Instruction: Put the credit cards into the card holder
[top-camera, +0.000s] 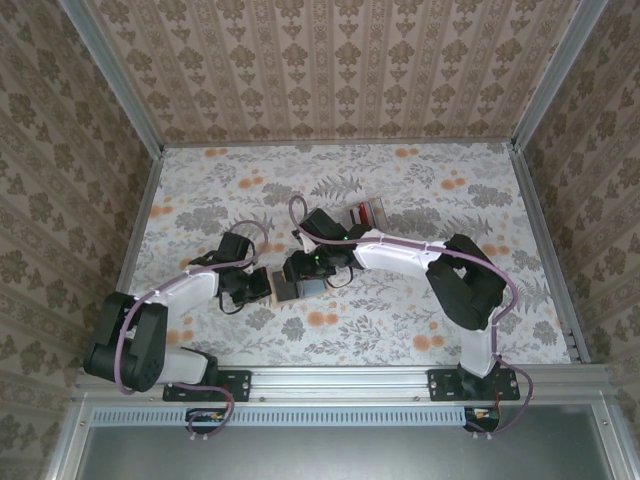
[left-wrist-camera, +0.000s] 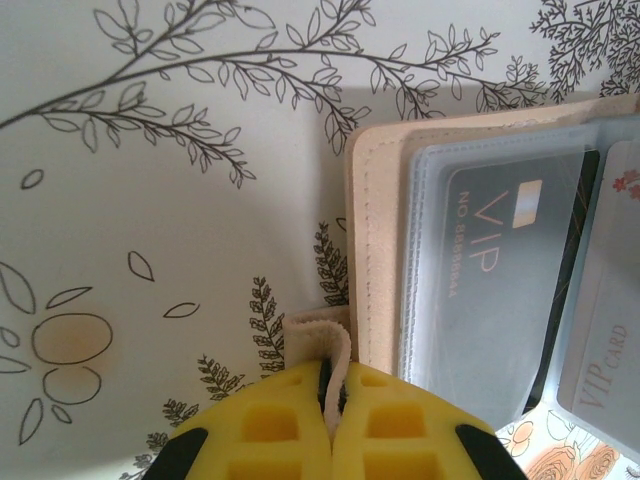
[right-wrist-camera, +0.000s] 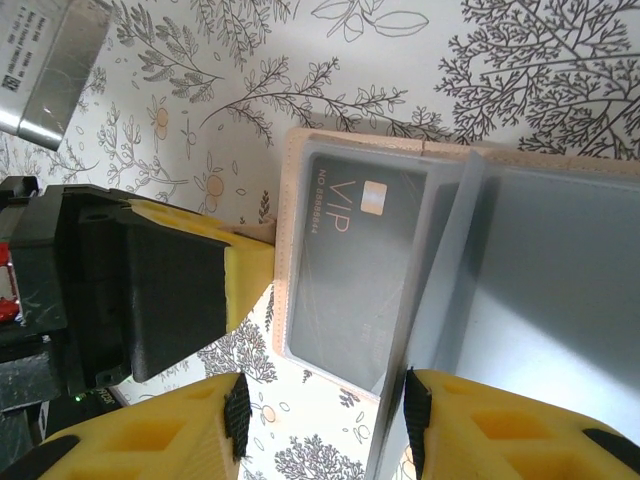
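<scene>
The card holder (top-camera: 286, 288) lies open on the flowered worktop (top-camera: 430, 335), near the middle and between the two arms. The credit cards (top-camera: 368, 213), showing red and white, sit in a small bunch further back on the worktop, a short way from the holder and right beside the right arm.

The left gripper (top-camera: 255, 287) is at the holder's left edge. In the left wrist view, its yellow jaws (left-wrist-camera: 328, 400) are pressed together on the tan strap (left-wrist-camera: 325, 340) that sticks out from the holder's (left-wrist-camera: 372, 250) side. Clear sleeves show inside the open cover. One holds a dark VIP card (left-wrist-camera: 490, 280), and a white VIP card (left-wrist-camera: 605, 340) lies beside it to the right.

The right gripper (top-camera: 297, 275) hangs over the holder from the other side. In the right wrist view, its jaws (right-wrist-camera: 322, 410) stand partly apart and grip nothing. The holder's (right-wrist-camera: 540, 260) near edge lies between them. A clear sleeve leaf (right-wrist-camera: 450, 280) stands up from the holder, and its lower end is just beside the right-hand pad. The dark VIP card (right-wrist-camera: 350, 260) lies flat in its sleeve.
</scene>
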